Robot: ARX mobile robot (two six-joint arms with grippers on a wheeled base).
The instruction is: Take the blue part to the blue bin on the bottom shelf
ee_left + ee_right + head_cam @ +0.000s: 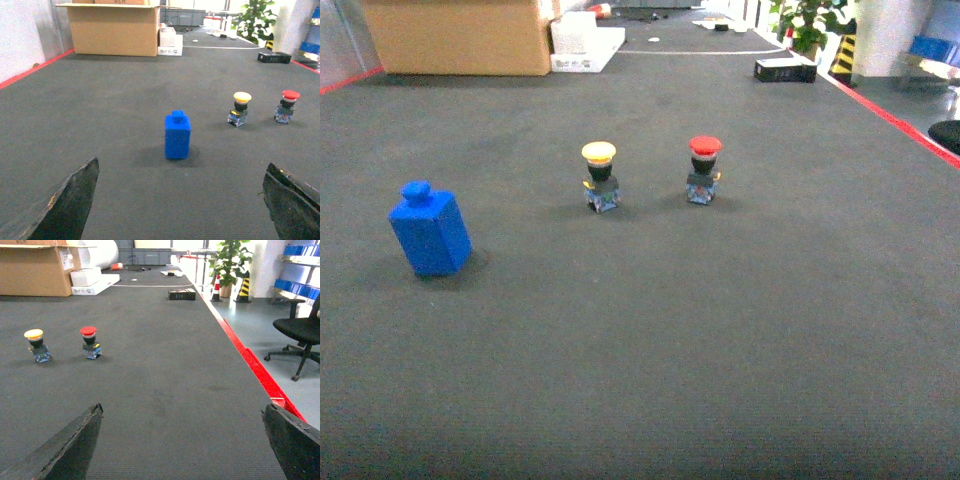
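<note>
The blue part (430, 232) is a blue block with a round knob on top. It stands upright on the dark mat at the left of the head view. In the left wrist view the blue part (177, 135) stands ahead of my left gripper (182, 164) and well clear of it. That gripper is open and holds nothing. My right gripper (183, 407) is also open and empty over bare mat. Neither gripper shows in the head view. Far off to the right, blue bins (299, 287) sit on a metal rack; I cannot tell whether that level is the bottom shelf.
A yellow push button (600, 176) and a red push button (703, 168) stand mid-mat. A cardboard box (460, 35) and white boxes (585, 42) lie at the back. A red line (250, 362) edges the mat on the right, with an office chair (300, 335) beyond it.
</note>
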